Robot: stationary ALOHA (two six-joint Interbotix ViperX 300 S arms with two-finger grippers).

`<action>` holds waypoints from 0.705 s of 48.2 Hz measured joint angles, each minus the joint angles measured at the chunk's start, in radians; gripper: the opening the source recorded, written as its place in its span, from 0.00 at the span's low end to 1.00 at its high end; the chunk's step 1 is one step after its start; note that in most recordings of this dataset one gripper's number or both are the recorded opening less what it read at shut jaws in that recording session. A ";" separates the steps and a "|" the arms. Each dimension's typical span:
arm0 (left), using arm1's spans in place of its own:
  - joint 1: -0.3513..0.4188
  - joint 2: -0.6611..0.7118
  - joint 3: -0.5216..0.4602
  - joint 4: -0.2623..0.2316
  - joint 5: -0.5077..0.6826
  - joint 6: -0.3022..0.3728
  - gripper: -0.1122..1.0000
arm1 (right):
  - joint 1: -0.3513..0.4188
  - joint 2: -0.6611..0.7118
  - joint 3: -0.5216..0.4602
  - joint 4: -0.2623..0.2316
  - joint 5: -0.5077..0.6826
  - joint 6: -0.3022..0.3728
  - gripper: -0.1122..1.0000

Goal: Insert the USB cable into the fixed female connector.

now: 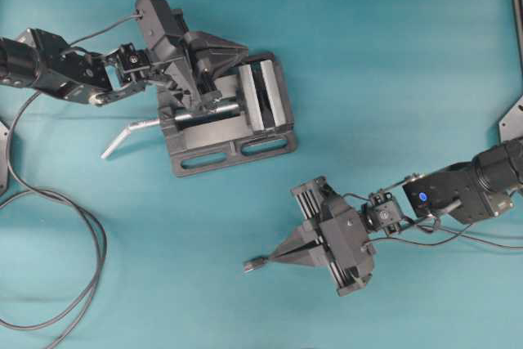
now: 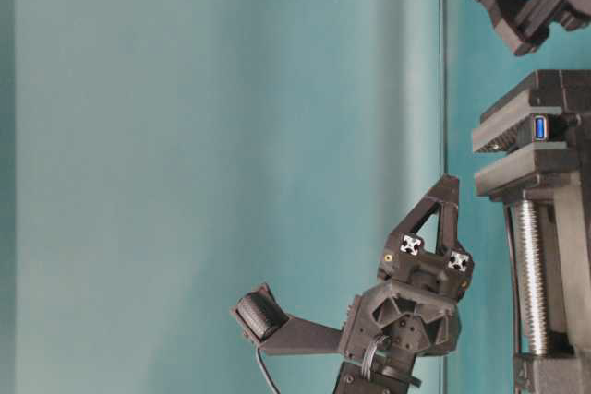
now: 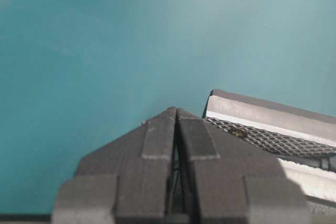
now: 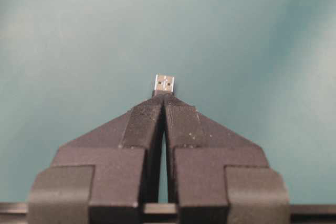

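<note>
Teal cloth covers the whole table [image 1: 392,55]. Right gripper [image 1: 274,261] is clenched, empty, above the USB cable [image 1: 253,265]; its metal tip sticks out ahead of the fingertips. Left gripper [image 1: 241,48] is clenched, empty, above the vise [image 1: 237,149], which clamps the fixed female connector [image 2: 540,127].

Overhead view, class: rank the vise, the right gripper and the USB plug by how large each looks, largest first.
1. The vise, largest.
2. The right gripper, smaller, though it sits nearer the camera, so unsure.
3. The USB plug, clearly smallest.
</note>
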 measured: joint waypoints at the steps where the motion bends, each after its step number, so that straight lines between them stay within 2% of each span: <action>1: 0.000 0.000 0.000 0.000 0.002 0.000 0.11 | 0.000 0.000 0.000 -0.002 0.000 0.000 0.10; 3: 0.000 -0.005 -0.002 0.011 0.003 0.002 0.14 | 0.000 0.000 -0.002 0.000 0.000 -0.002 0.10; 7: -0.003 -0.017 -0.009 0.023 0.014 0.002 0.09 | 0.000 0.000 -0.003 -0.002 0.002 0.000 0.10; 14: -0.005 -0.040 -0.017 0.026 0.043 0.002 0.09 | 0.000 -0.017 -0.003 0.000 0.014 0.017 0.10; 24: -0.005 -0.046 -0.015 0.026 0.123 0.002 0.11 | -0.014 -0.037 -0.012 0.006 0.057 0.106 0.10; 29: -0.015 -0.064 -0.015 0.026 0.158 0.003 0.19 | -0.020 -0.037 -0.029 0.006 0.104 0.107 0.11; 34: -0.041 -0.087 -0.015 0.026 0.193 0.003 0.41 | -0.018 -0.035 -0.049 0.003 0.130 0.107 0.18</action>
